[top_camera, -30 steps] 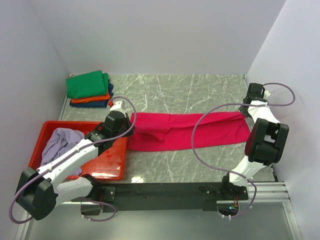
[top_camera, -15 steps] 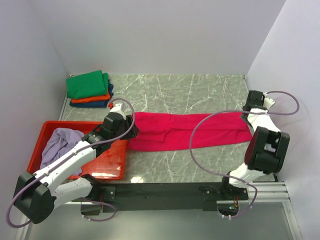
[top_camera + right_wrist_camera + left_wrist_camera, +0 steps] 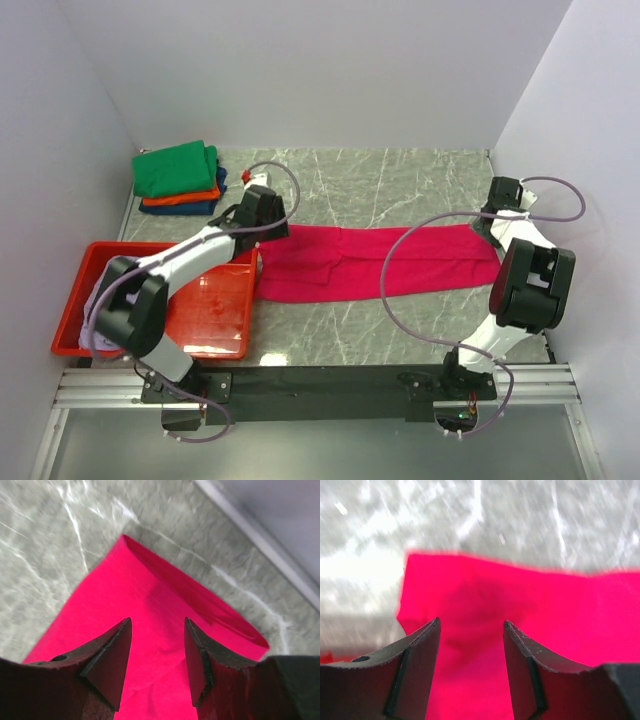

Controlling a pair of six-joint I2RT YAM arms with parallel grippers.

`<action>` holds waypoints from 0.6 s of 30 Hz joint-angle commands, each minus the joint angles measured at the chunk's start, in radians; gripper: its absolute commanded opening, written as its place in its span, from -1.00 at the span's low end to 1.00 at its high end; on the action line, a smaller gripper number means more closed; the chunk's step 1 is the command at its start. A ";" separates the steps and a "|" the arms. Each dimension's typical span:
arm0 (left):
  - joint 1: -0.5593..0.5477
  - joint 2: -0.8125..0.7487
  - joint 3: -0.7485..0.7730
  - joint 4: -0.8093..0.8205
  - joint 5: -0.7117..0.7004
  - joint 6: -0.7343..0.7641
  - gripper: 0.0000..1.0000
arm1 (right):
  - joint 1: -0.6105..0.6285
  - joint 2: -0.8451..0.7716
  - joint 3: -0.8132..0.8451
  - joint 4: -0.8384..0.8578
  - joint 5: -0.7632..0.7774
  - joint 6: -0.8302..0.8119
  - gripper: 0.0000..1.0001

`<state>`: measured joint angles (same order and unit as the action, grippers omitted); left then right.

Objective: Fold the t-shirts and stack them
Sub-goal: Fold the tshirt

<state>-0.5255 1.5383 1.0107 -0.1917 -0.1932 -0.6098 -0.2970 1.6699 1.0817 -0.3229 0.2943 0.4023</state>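
Hovering over crimson-pink t-shirt (image 3: 380,262), both pincers released, nothing between fingers; whether fingertips touch cloth, cannot tell.
Left gripper (image 3: 471,625): jaws parted, shirt's end corner just ahead-left of tips, cloth beneath and off to right, marble table (image 3: 520,520) beyond.
Right gripper (image 3: 157,622): jaws parted, folded corner of same shirt ahead of tips, cloth beneath.
Shirt lies as long folded band spanning from one gripper to other.
Folded stack, green t-shirt (image 3: 178,168) on orange t-shirt (image 3: 180,197) on dark blue t-shirt (image 3: 190,208), lies left of left gripper, well apart.
Red tray (image 3: 215,310) sits behind left gripper, under its arm.
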 commanded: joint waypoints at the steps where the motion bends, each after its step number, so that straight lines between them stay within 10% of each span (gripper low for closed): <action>1: 0.038 0.071 0.078 0.047 -0.086 0.036 0.18 | 0.004 0.030 0.060 0.013 -0.026 -0.013 0.06; 18: 0.179 0.309 0.164 0.109 0.070 0.002 0.03 | 0.007 0.094 0.093 0.018 -0.052 -0.017 0.05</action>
<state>-0.3550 1.8305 1.1355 -0.1387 -0.1844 -0.5953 -0.2970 1.7554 1.1439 -0.3244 0.2234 0.3946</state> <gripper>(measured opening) 0.517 0.530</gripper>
